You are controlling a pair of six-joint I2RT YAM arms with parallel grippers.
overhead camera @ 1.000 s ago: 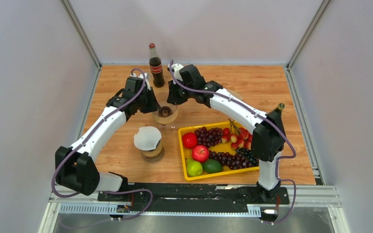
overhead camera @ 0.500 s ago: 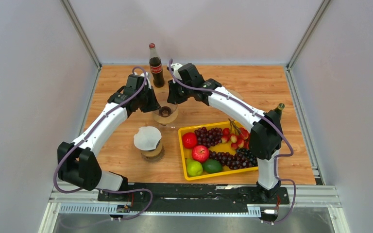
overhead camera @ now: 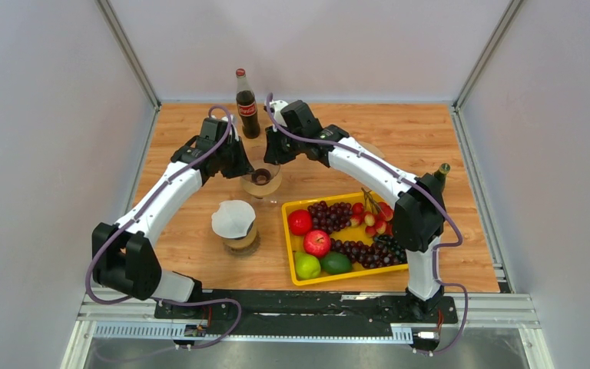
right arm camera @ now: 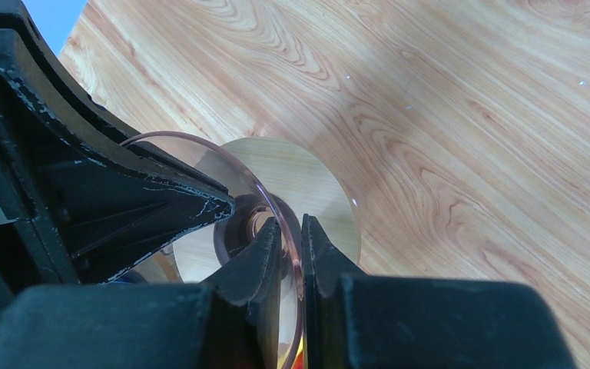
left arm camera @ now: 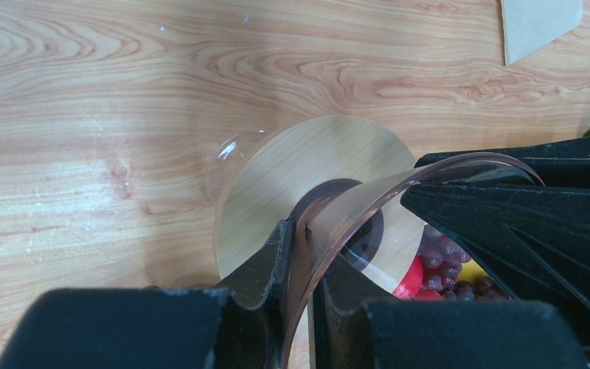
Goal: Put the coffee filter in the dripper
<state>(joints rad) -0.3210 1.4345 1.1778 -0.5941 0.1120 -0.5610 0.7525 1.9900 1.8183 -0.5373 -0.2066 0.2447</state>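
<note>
The dripper (overhead camera: pixel 261 178) is a clear glass cone on a round wooden base, standing on the table's far middle. My left gripper (overhead camera: pixel 243 164) is shut on its left rim, and the rim shows pinched between the pads in the left wrist view (left arm camera: pixel 301 231). My right gripper (overhead camera: pixel 275 157) is shut on the opposite rim (right arm camera: pixel 292 231). The dripper's wooden base shows in both wrist views (left arm camera: pixel 307 165) (right arm camera: pixel 311 181). The white coffee filter (overhead camera: pixel 233 217) lies on top of a glass jar (overhead camera: pixel 240 240), nearer than the dripper and to its left, touched by neither gripper.
A cola bottle (overhead camera: pixel 246 105) stands just behind the dripper. A yellow tray (overhead camera: pixel 286 231) of fruit lies to the right of the jar. A dark bottle top (overhead camera: pixel 443 170) shows behind the right arm. A brown paper piece (left arm camera: pixel 541 27) lies on the wood.
Almost nothing: the left arm's elbow has shifted slightly, and both grippers stay shut on the dripper's rim in the same place.
</note>
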